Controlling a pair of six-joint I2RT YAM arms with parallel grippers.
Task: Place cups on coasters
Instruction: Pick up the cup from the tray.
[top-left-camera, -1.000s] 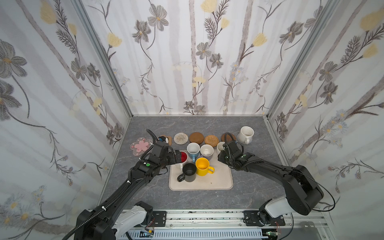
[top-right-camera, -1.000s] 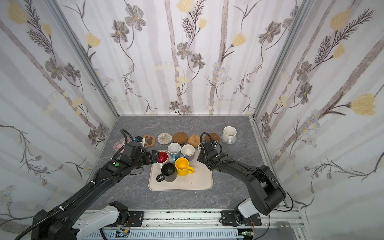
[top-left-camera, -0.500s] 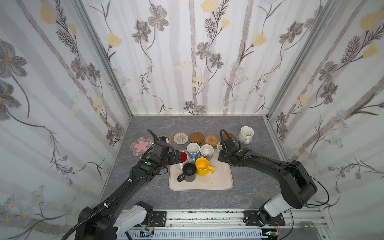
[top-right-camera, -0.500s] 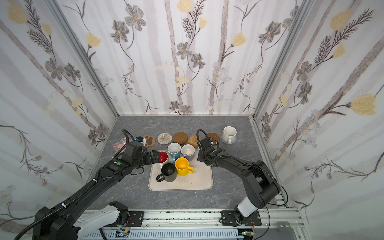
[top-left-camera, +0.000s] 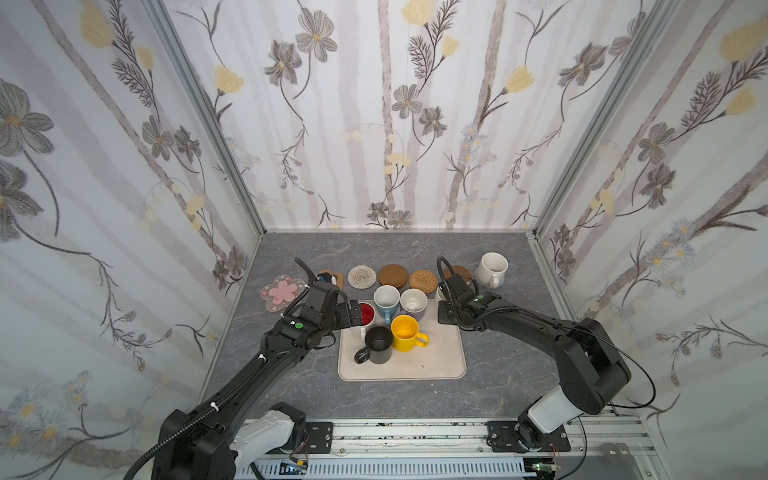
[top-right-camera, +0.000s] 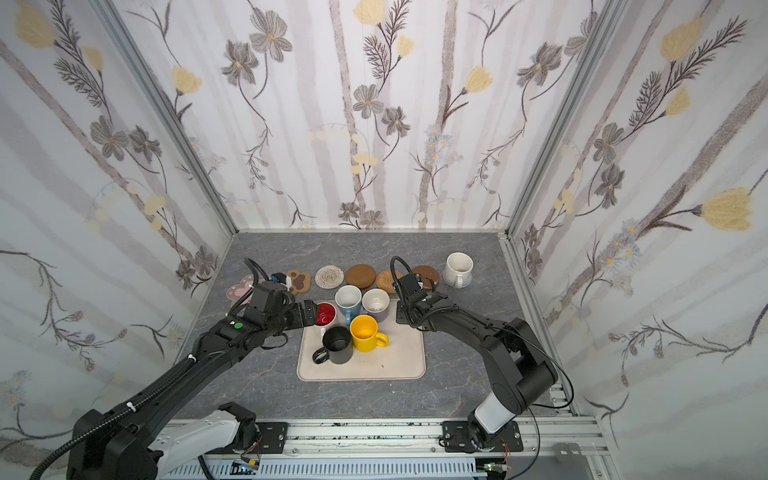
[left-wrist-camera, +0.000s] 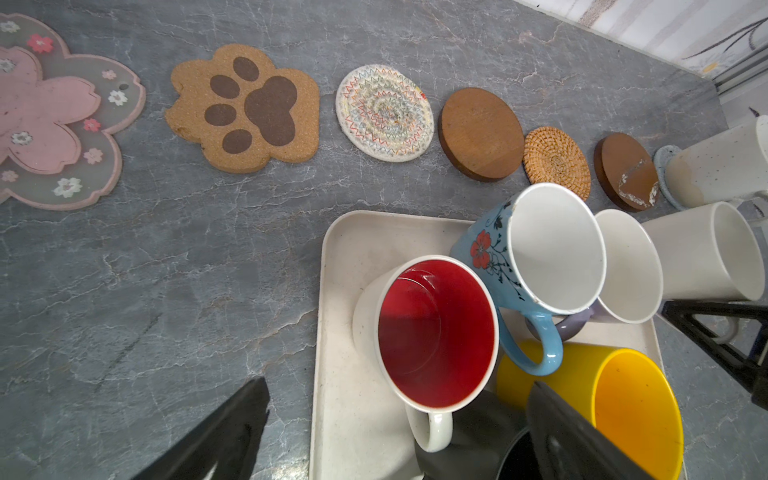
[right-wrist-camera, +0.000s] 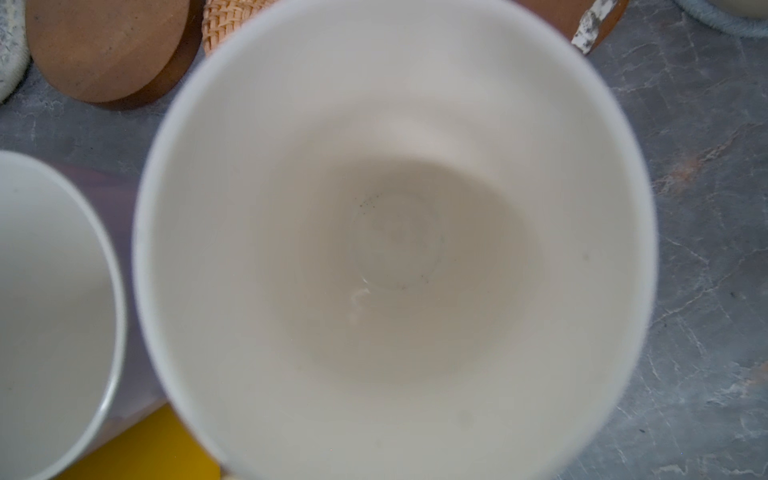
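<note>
Left gripper: jaws wide open, nothing held, over red-inside cup at tray's far left corner.
Right gripper: right by plain white cup at tray's far right corner; cannot tell if squeezing.
Blue cup, purple cup, yellow cup, black cup on tray.
Speckled white cup on grey mat, worktop's far right.
Row of mats behind tray, pink flower mat at left end.

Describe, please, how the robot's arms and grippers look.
Both the left arm and right arm are black jointed tubes on white base housings. A black cable loops over each wrist, and a green dot marks each. The left gripper has black tapering fingers.
</note>
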